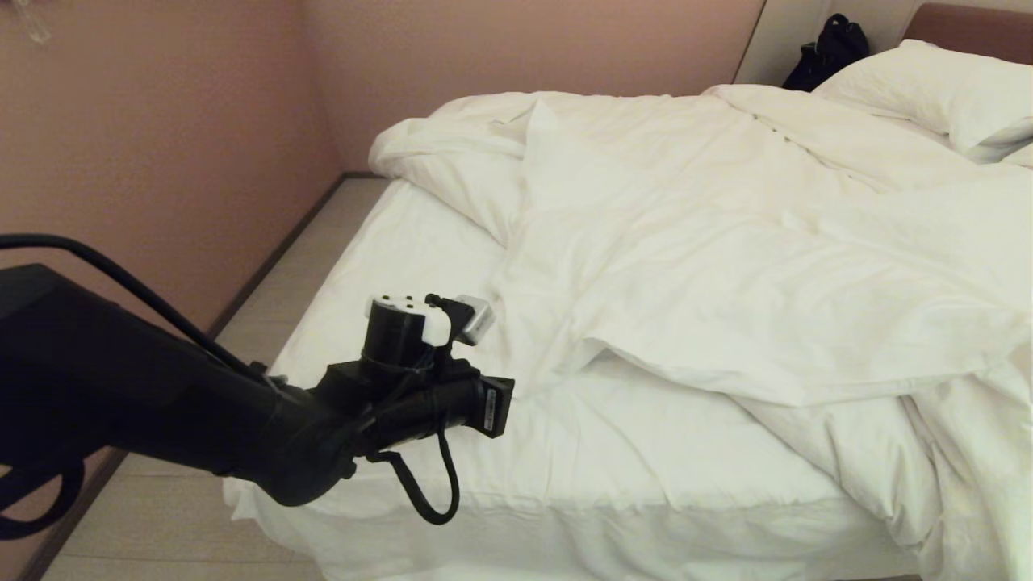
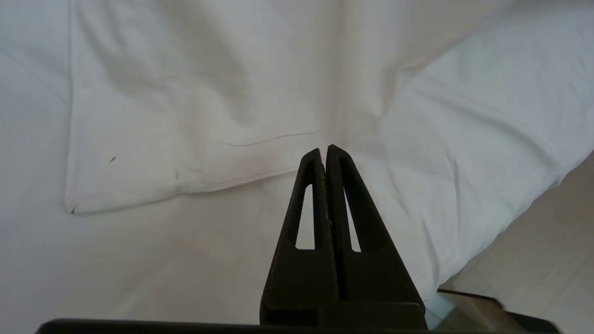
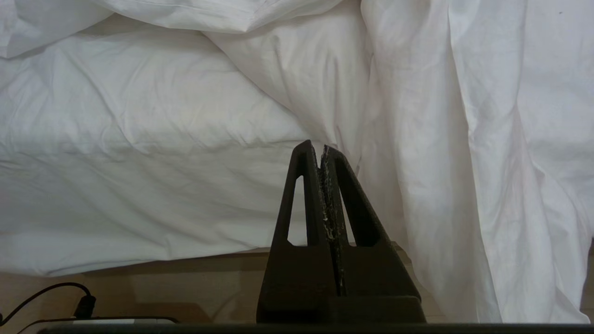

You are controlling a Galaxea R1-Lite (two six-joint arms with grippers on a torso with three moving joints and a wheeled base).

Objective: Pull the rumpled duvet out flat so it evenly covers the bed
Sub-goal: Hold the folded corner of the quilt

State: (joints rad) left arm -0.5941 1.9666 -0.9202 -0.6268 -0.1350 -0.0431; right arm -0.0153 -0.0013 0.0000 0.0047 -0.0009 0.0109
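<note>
Pale wood-look floor (image 1: 169, 516) runs along the near left side of the bed (image 1: 452, 516), under a pinkish wall (image 1: 161, 145). Nearest, the left arm reaches in from the left across the bed's near corner, wrist bent and trailing a black cable (image 1: 428, 492); its wrist camera (image 1: 472, 316) sits uppermost. In the left wrist view the left claw (image 2: 325, 150) has its fingers pressed together, gripping nothing, poised above the bare fitted sheet (image 2: 139, 269) close to a flat folded corner of the duvet (image 2: 153, 153), without touching it. The right claw (image 3: 320, 148) is likewise closed and empty, low at the bedside, facing duvet cloth that hangs over the mattress edge toward the floor. Farther on, the duvet lies rumpled and bunched across the middle and right of the bed, leaving the near left part of the sheet uncovered. Beyond it, a pillow (image 1: 936, 89) rests against the reddish-brown headboard (image 1: 976, 24), beside a black bag (image 1: 831, 48).
</note>
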